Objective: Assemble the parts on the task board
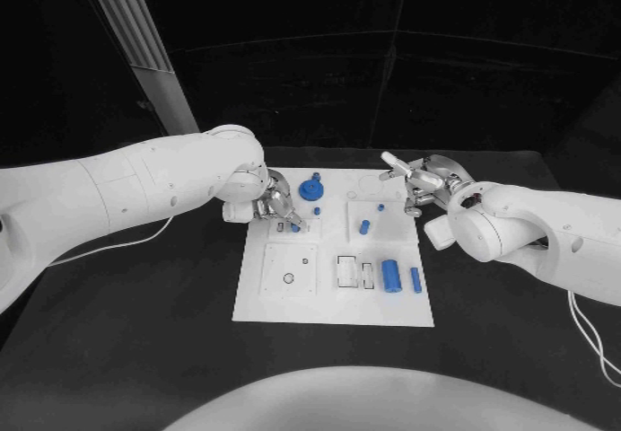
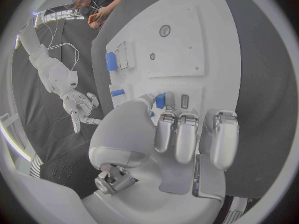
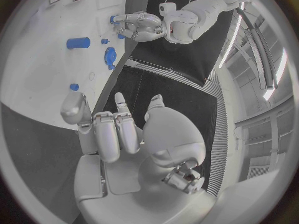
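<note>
The white task board [image 1: 333, 305] lies in the middle of the black table. My left hand [image 1: 275, 205] hovers low over its far left part, and thumb and a finger pinch a small blue part [image 2: 160, 101] right at the board's surface, beside a small slot [image 2: 184, 101]. A blue gear-like knob [image 1: 312, 189] stands just beyond that hand. A blue peg [image 1: 365, 226] and a tiny blue piece [image 1: 380, 207] sit mid-board. A blue cylinder [image 1: 391, 274] and a blue bar [image 1: 415, 280] lie near the right side. My right hand [image 1: 421, 180] hangs at the far right corner, fingers apart, holding nothing.
A pale slanted post [image 1: 155, 63] rises behind the table at the far left. A thin cable [image 1: 123, 241] runs over the table under my left arm. A square plate with a ring [image 1: 290, 268] and a rectangular pocket [image 1: 347, 270] sit in the board's near half.
</note>
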Robot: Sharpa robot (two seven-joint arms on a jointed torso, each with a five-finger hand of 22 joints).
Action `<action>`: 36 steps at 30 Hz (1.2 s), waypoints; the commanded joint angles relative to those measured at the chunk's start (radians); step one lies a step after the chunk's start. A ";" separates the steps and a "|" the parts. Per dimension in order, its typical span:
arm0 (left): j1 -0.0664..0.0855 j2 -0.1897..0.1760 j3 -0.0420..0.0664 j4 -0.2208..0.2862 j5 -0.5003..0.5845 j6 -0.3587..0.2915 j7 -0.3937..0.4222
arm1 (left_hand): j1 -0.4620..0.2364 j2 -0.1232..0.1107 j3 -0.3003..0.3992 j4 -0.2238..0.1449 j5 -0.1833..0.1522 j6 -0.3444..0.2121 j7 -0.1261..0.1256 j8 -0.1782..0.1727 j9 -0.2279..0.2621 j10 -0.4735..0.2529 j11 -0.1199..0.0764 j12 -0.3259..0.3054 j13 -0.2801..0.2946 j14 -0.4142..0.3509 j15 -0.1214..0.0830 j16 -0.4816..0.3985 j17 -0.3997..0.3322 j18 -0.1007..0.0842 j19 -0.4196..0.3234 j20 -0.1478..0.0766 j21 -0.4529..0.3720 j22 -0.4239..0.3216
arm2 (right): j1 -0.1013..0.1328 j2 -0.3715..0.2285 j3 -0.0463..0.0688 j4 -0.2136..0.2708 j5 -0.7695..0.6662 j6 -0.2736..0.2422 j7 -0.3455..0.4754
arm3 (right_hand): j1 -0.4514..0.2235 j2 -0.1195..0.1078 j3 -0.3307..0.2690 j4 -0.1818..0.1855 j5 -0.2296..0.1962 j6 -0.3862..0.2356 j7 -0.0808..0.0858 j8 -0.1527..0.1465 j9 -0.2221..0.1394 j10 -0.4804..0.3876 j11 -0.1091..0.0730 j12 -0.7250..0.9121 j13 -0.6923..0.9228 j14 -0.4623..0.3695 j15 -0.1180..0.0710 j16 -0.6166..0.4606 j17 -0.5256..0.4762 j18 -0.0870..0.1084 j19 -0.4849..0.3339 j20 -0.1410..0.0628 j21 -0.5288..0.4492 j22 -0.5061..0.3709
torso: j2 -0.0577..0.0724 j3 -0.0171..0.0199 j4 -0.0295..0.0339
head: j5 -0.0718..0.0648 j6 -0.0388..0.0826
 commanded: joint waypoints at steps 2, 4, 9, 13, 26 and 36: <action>-0.009 0.004 -0.005 -0.001 -0.005 0.014 -0.026 | -0.008 -0.001 -0.008 -0.002 -0.008 -0.003 0.003 -0.005 -0.001 0.106 0.000 0.002 0.263 0.104 -0.004 0.003 0.263 -0.007 0.107 -0.004 0.004 0.263 | 0.001 0.000 0.000 0.002 0.005 0.006 0.005 | 0.000 0.010 -0.006 -0.001 0.006 0.005 -0.001 0.005 0.002 0.049 -0.004 -0.002 0.212 0.041 -0.005 0.001 0.189 0.015 0.006 -0.002 -0.001 0.099 | 0.000 -0.0005 0.0002 | -0.001 0.001; -0.009 0.004 -0.005 -0.001 -0.006 0.013 -0.026 | -0.008 -0.001 -0.008 -0.002 -0.008 -0.003 0.003 -0.005 -0.001 0.106 0.000 0.002 0.263 0.104 -0.004 0.003 0.263 -0.007 0.107 -0.004 0.004 0.263 | 0.001 0.000 0.000 0.002 0.005 0.006 0.005 | 0.000 0.010 -0.006 -0.001 0.006 0.005 -0.001 0.005 0.002 0.049 -0.004 -0.002 0.212 0.041 -0.005 0.001 0.189 0.015 0.006 -0.002 -0.001 0.099 | 0.000 -0.0002 -0.0004 | 0.000 0.001; -0.009 0.005 -0.005 -0.001 -0.006 0.012 -0.023 | -0.006 0.000 -0.010 -0.004 -0.010 -0.003 0.003 -0.006 -0.001 0.106 0.000 0.002 0.263 0.104 -0.003 0.003 0.263 -0.007 0.107 -0.004 0.004 0.263 | 0.001 0.000 0.000 0.002 0.005 0.006 0.004 | 0.000 0.010 -0.006 -0.001 0.006 0.005 -0.001 0.005 0.002 0.049 -0.004 -0.002 0.212 0.041 -0.005 0.001 0.189 0.015 0.006 -0.002 -0.001 0.099 | 0.000 -0.0003 -0.0003 | -0.001 0.001; -0.010 0.005 -0.005 -0.001 -0.006 0.010 -0.019 | 0.037 0.015 0.017 -0.035 0.079 -0.005 -0.002 -0.010 0.001 0.106 -0.005 0.002 0.263 0.104 -0.007 0.003 0.263 -0.007 0.107 -0.004 0.004 0.263 | 0.001 0.000 0.000 0.001 0.004 0.006 0.003 | 0.000 0.010 -0.007 -0.001 0.006 0.006 -0.001 0.005 0.001 0.050 -0.005 -0.001 0.213 0.040 -0.006 0.000 0.189 0.015 0.006 -0.002 -0.001 0.099 | 0.000 0.0001 0.0001 | -0.002 0.002; -0.014 0.005 -0.005 -0.002 -0.006 0.017 -0.023 | 0.049 -0.002 0.029 -0.059 0.108 -0.002 -0.002 -0.011 0.005 0.106 -0.004 0.002 0.263 0.104 -0.007 0.003 0.263 -0.007 0.107 -0.006 0.004 0.263 | 0.001 0.001 0.000 0.000 0.004 0.004 0.002 | 0.000 0.010 -0.007 -0.001 0.006 0.006 -0.001 0.005 0.001 0.049 -0.005 -0.001 0.213 0.040 -0.006 0.001 0.189 0.015 0.006 -0.002 -0.001 0.099 | 0.000 -0.0001 -0.0001 | -0.002 0.003; -0.016 0.005 -0.005 -0.004 -0.006 0.019 -0.027 | 0.020 -0.005 0.008 -0.044 -0.004 0.004 0.002 -0.018 0.006 0.106 -0.001 0.002 0.263 0.104 -0.004 0.003 0.263 -0.007 0.107 -0.004 0.004 0.263 | 0.001 0.001 0.000 0.000 0.004 0.004 0.002 | 0.000 0.010 -0.008 -0.001 0.006 0.005 -0.001 0.005 0.001 0.050 -0.005 -0.001 0.213 0.040 -0.006 0.001 0.189 0.015 0.005 -0.003 -0.002 0.098 | 0.000 -0.0002 -0.0001 | -0.004 0.004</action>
